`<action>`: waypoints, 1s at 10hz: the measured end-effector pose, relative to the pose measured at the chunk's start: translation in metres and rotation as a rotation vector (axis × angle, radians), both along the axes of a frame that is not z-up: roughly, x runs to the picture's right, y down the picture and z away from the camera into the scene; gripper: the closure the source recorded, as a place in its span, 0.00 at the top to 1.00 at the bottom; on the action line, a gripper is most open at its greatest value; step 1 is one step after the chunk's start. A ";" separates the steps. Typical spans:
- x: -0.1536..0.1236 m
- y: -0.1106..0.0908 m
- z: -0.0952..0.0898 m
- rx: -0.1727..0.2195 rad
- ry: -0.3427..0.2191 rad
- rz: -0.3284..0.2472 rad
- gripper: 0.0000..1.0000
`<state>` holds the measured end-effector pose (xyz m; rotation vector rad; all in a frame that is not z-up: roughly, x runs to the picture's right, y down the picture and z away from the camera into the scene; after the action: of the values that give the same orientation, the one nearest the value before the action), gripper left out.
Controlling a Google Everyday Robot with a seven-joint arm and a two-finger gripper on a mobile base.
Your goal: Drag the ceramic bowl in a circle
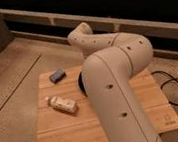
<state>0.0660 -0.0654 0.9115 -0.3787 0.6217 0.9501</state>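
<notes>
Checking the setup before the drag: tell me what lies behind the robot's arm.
Only a black sliver of the ceramic bowl shows at the arm's edge, on the wooden table. The arm covers the rest of it; the hand is not visible anywhere.

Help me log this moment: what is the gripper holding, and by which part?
It cannot be told. The gripper is hidden behind the arm, about where only a dark edge of the ceramic bowl shows on the table.
</notes>
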 end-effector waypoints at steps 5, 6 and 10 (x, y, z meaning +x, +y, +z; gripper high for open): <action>-0.049 -0.029 0.030 0.007 -0.088 -0.026 0.00; -0.058 -0.027 0.031 0.001 -0.112 -0.015 0.00; -0.064 -0.001 0.038 -0.046 -0.146 0.039 0.00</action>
<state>0.0018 -0.0662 0.9499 -0.4982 0.5052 0.9373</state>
